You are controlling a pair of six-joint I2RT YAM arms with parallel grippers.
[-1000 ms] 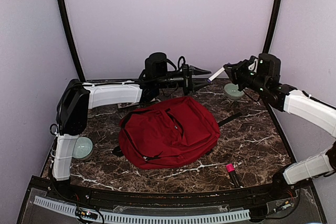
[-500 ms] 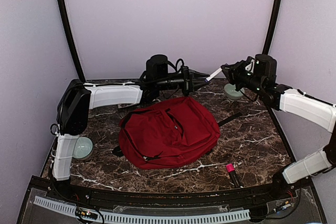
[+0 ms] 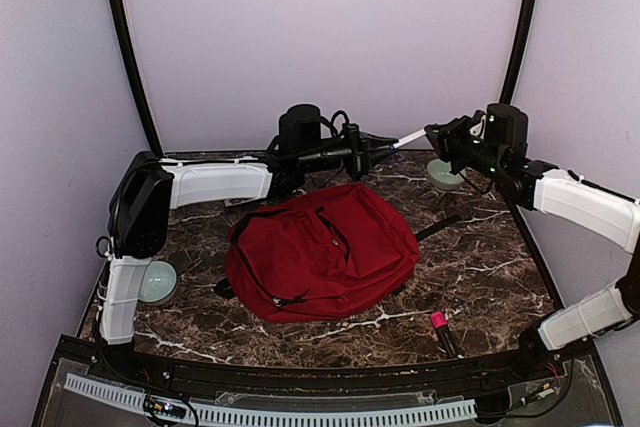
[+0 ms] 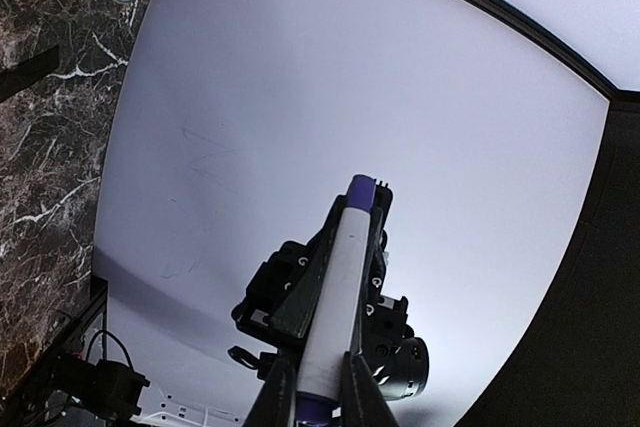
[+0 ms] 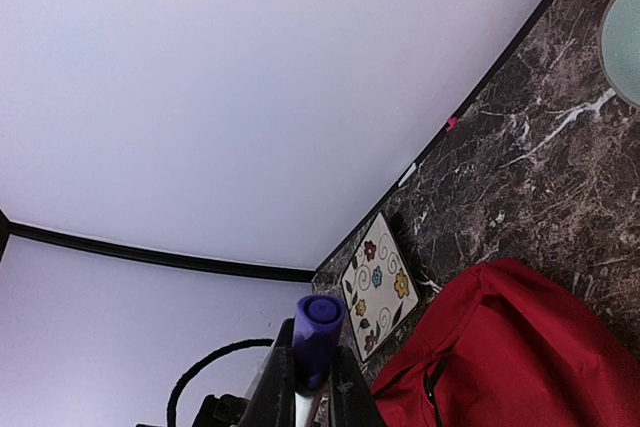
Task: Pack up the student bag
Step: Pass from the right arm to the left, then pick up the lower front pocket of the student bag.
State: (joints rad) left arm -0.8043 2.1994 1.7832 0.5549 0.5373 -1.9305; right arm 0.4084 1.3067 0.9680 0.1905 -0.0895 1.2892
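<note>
The dark-red student bag (image 3: 320,252) lies flat in the middle of the table, and its corner shows in the right wrist view (image 5: 520,347). A white marker with purple ends (image 3: 410,137) is held in the air above the back of the table. My left gripper (image 3: 386,143) is shut on one end of it, and my right gripper (image 3: 432,134) is shut on the other. In the left wrist view the marker (image 4: 340,287) runs from my left gripper (image 4: 315,392) into the right gripper's jaws. In the right wrist view its purple cap (image 5: 318,332) sticks out of my right gripper (image 5: 312,387).
A pale green bowl (image 3: 444,175) stands at the back right and another (image 3: 157,282) at the left edge. A pink-capped marker (image 3: 440,332) lies at the front right. A floral tile (image 5: 378,287) lies behind the bag. The bag's black strap (image 3: 440,227) trails right.
My left gripper's jaws, spread around the marker's tip a second ago, have closed on it. My right gripper still holds the marker and has shifted slightly.
</note>
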